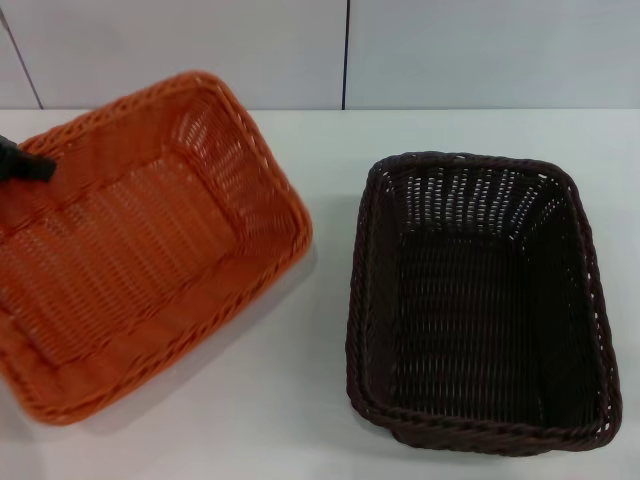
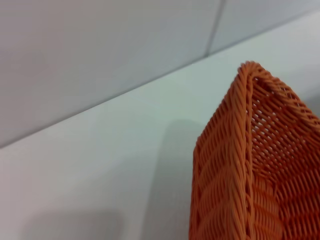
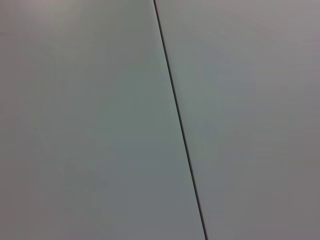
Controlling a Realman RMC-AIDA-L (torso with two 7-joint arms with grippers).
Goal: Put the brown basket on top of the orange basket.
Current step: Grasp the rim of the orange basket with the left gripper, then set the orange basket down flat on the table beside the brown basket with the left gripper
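left gripper (image 1: 25, 165) at 9 o'clock on orange basket (image 1: 140, 240) rim, grip state unclear | brown basket (image 1: 480, 300) at 3 o'clock, long axis 12–6 | right arm unseen

Two woven baskets, one orange and one dark brown, are set against white.

The orange basket (image 1: 140, 250) is coloured a bright, even orange, with a braided rim, openwork sides and a ribbed weave across its floor; the same orange weave is seen in the left wrist view (image 2: 260, 165). The brown basket (image 1: 480, 300) is woven in a very dark brown (nearly black in its shaded floor), with pale gaps showing through its openwork walls. The table (image 1: 300, 400) is plain white, and the wall (image 1: 450, 50) is pale grey, crossed by a thin dark seam. A black piece of the left gripper (image 1: 22, 165) is seen at the orange rim.
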